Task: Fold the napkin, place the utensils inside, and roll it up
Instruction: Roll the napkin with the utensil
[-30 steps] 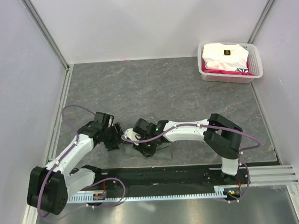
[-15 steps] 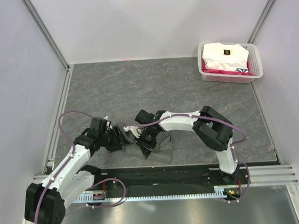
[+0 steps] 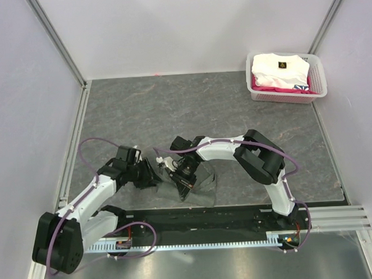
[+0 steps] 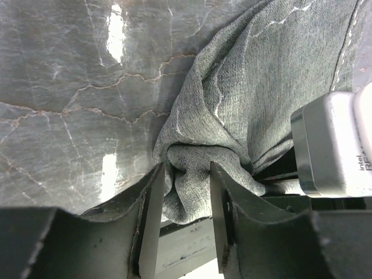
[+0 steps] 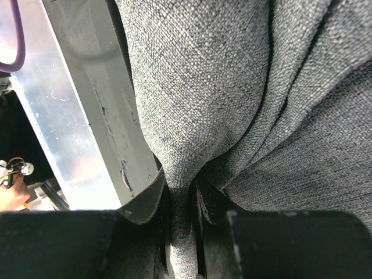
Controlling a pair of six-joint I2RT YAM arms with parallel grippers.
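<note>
The grey-green napkin (image 3: 203,179) lies bunched near the table's front edge, between the two arms. My left gripper (image 3: 154,173) meets it from the left. In the left wrist view a thick fold of napkin (image 4: 261,87) lies at the fingertips of the left gripper (image 4: 186,170), which is still closing around it. My right gripper (image 3: 183,177) is shut on a thin ridge of the napkin (image 5: 203,70), pinched tight in the right gripper (image 5: 181,181). The utensils are hidden or out of view.
A white basket (image 3: 320,79) holding a folded white garment (image 3: 278,69) over pink cloth stands at the back right. A black base rail (image 3: 208,216) runs along the near edge, close under the napkin. The right wrist's pale camera block (image 4: 331,145) sits close beside my left fingers.
My left gripper moved right onto the napkin's left side and narrowed its jaws around a fold. The right arm drew in, still pinching the cloth, and the napkin bunched up.
</note>
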